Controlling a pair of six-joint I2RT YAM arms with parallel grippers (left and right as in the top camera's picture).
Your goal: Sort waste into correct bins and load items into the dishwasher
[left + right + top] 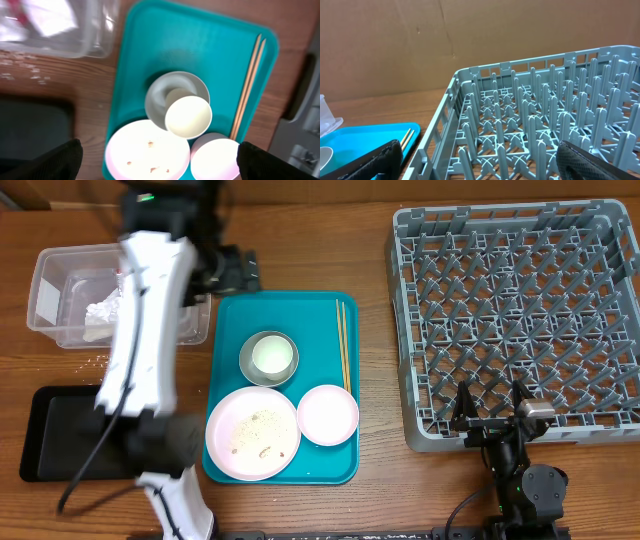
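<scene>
Overhead, the left gripper (232, 272) hangs with its jaws spread wide and empty. The clear tub (50, 270), holding the crumpled napkin (103, 311), sits just to its outer side. The right gripper (492, 412) is equally spread and empty, at the near edge of the dish rack (520, 310).

From the left wrist, the teal tray (150, 40) lies under the fingers (65, 160). Between them sit the bowl (160, 95) with a cup (188, 116) nested in it, and the crumb-flecked large plate (145, 155). The small bowl (215, 157) is toward the other finger, and the chopsticks (248, 85) are beyond it. The cup looks light, smooth and probably slippery, so a pinch across its rim, one finger inside, seems safest.

From the right wrist, the rack's pegs fill the space ahead. The chopsticks are thin, stiff and apt to roll, so they are best pinched together at mid-length.
</scene>
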